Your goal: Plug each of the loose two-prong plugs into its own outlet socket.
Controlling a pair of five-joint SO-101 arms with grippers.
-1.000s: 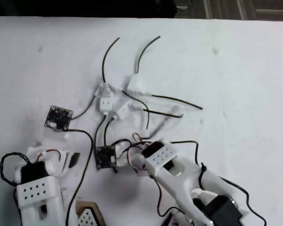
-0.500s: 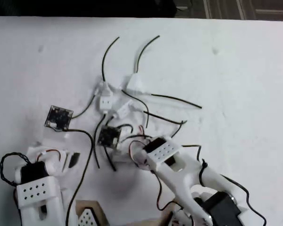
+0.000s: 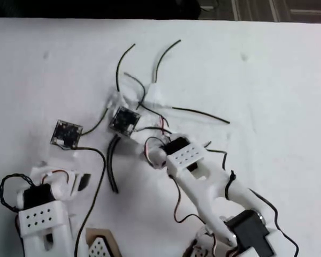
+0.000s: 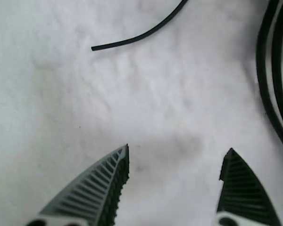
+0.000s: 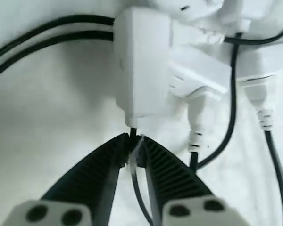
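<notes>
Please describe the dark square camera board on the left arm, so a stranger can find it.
On the white table, find the tangle of plugs near the middle. The left arm's camera board is left of it in the high view, apart; the other dark square is the right arm's camera board, above the tangle.

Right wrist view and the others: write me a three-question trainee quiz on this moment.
1. True or false: the left gripper is shut.
2. What does the right gripper pinch? A) a cable B) a plug's prongs C) nothing
3. How many black square sockets does the high view show?

Key: 1 false; 2 A; 3 none.
</notes>
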